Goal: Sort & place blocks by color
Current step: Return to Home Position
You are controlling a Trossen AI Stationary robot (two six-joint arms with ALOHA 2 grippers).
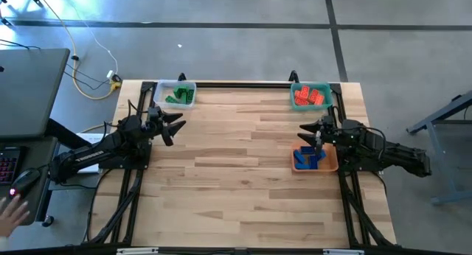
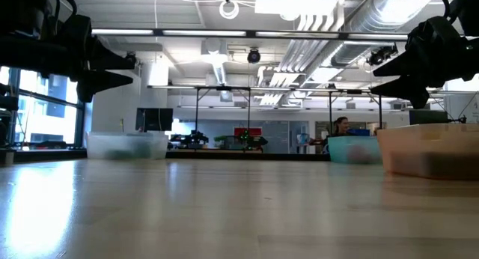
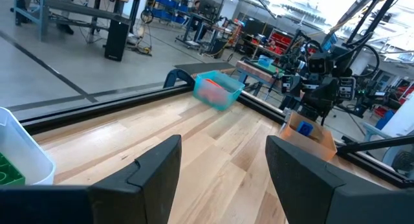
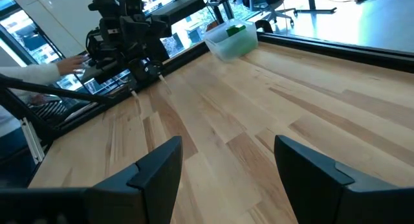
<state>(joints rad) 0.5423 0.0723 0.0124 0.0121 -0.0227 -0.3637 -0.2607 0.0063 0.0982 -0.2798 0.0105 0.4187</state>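
Green blocks [image 1: 179, 96] lie in the clear tray [image 1: 162, 88] at the table's far left. Red blocks [image 1: 309, 96] lie in the teal tray [image 1: 310, 84] at the far right. Blue blocks [image 1: 308, 158] lie in the orange tray [image 1: 333, 161] at the right edge. My left gripper [image 1: 175, 127] is open and empty, raised above the table near the clear tray. My right gripper [image 1: 308, 130] is open and empty, raised above the orange tray's far end. In the left wrist view the teal tray [image 3: 220, 89] and orange tray [image 3: 310, 136] show.
The middle of the wooden table [image 1: 236, 159] holds no loose blocks. A black frame rail [image 1: 243, 83] runs along the far edge. A person's hand [image 1: 11, 211] is at a keyboard left of the table and shows in the right wrist view [image 4: 71, 63].
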